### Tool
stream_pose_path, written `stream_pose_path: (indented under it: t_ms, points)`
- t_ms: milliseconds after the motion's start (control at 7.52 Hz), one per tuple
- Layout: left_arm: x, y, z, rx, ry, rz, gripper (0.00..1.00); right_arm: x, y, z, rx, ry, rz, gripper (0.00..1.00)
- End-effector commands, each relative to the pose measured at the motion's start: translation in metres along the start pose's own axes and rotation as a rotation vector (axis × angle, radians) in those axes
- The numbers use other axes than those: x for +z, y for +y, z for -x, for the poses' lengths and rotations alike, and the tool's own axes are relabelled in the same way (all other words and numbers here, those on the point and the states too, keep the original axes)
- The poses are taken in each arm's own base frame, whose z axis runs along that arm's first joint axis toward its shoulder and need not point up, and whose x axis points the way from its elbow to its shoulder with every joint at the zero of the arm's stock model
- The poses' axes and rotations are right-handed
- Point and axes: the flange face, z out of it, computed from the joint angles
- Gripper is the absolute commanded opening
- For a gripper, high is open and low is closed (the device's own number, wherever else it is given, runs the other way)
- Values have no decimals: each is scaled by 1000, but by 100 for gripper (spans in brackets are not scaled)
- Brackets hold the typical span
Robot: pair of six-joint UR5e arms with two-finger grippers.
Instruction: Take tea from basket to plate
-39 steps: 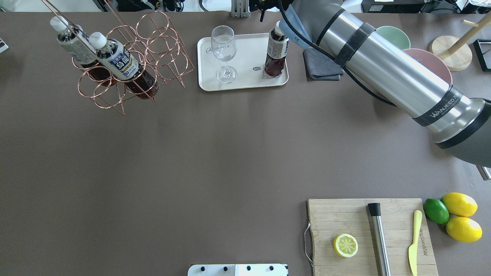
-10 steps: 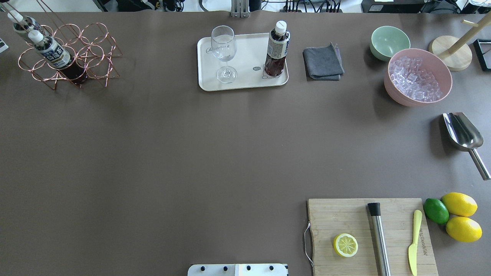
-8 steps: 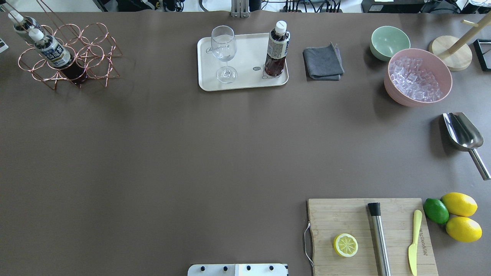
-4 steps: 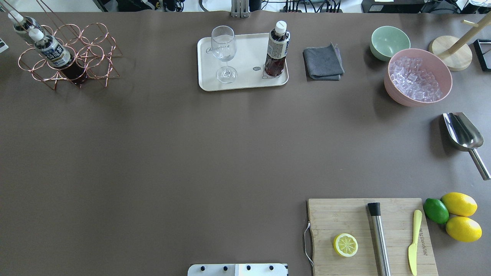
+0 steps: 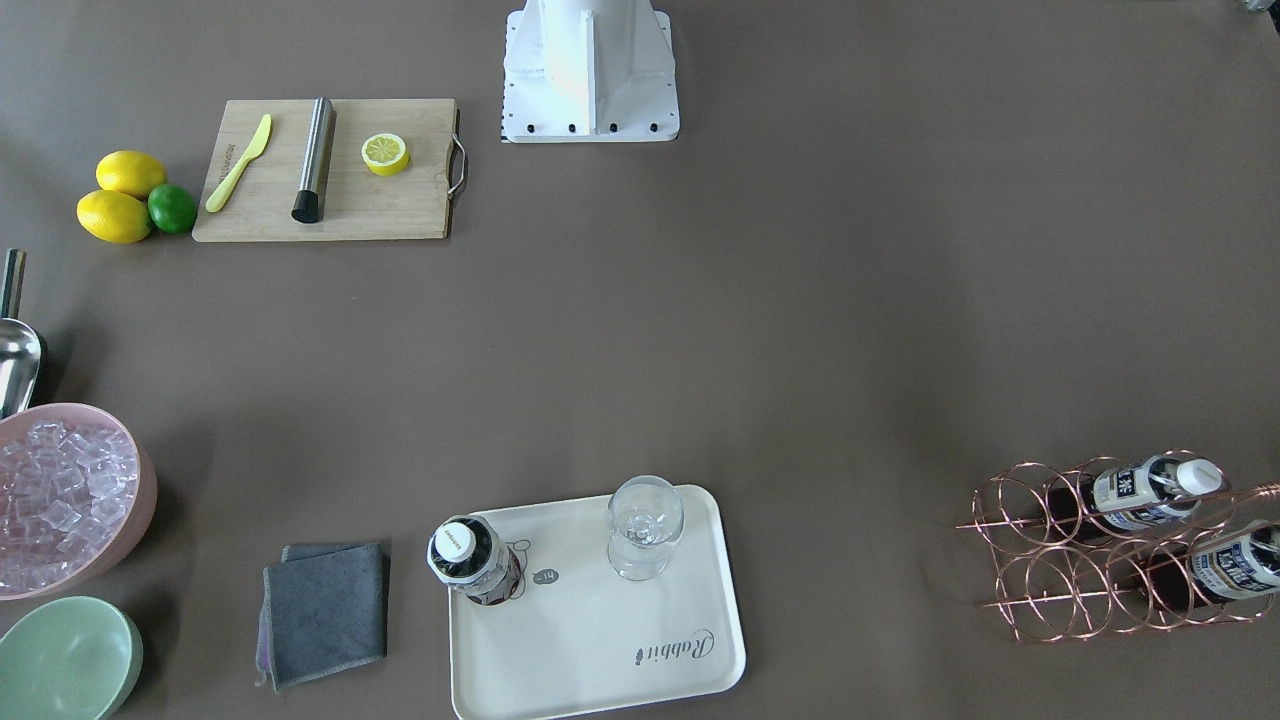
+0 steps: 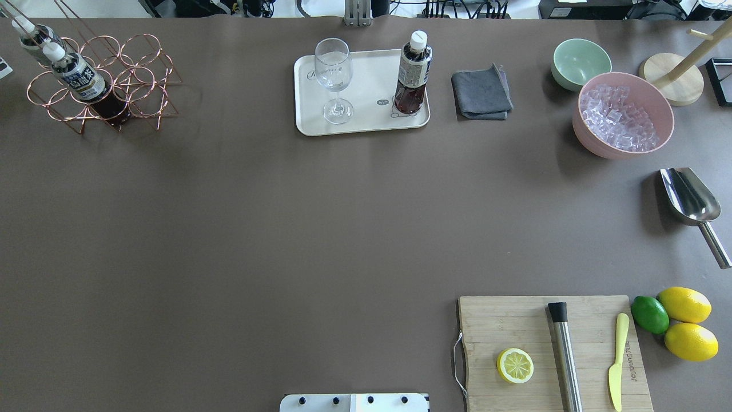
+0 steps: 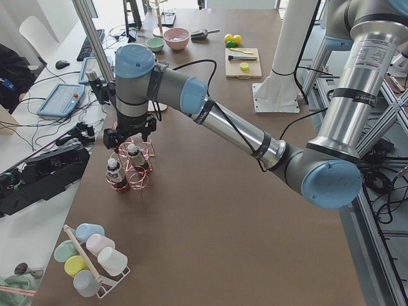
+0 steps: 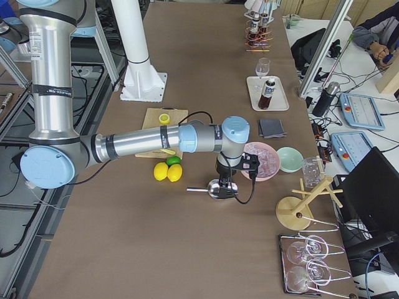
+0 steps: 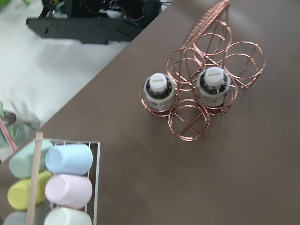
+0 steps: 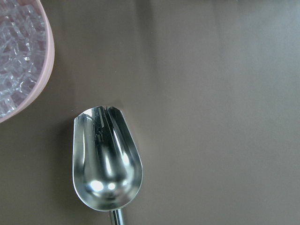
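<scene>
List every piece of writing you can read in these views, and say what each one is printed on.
"Rabbit", in script: on the cream tray.
Asian characters on the labels of the tea bottles: too small to read.
Lettering on the wooden cutting board: blurred, unreadable.
Nothing else is legible.

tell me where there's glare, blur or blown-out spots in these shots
Right wrist view: bright glare spots on the metal scoop. Left wrist view: the pastel cups at the lower left look soft, and the upper-left corner is washed out. Front-facing view: the white robot base is blown out.
</scene>
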Motion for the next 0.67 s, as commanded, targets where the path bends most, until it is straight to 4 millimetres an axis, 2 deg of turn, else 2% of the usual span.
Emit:
stream_pose_path:
  t_ms: [0,133,399,532]
  points:
    - [59,101,27,-504,70,112,99,0,0,0,1,1,0,100]
    - [77,124,34,-608,88,151,99,0,0,0,1,1,0,100]
    - [144,200,53,-785,205,246,99,-1,0,0,1,0,-1,100]
    - [164,222,57,-847,267,254,99,0,0,0,1,1,0,100]
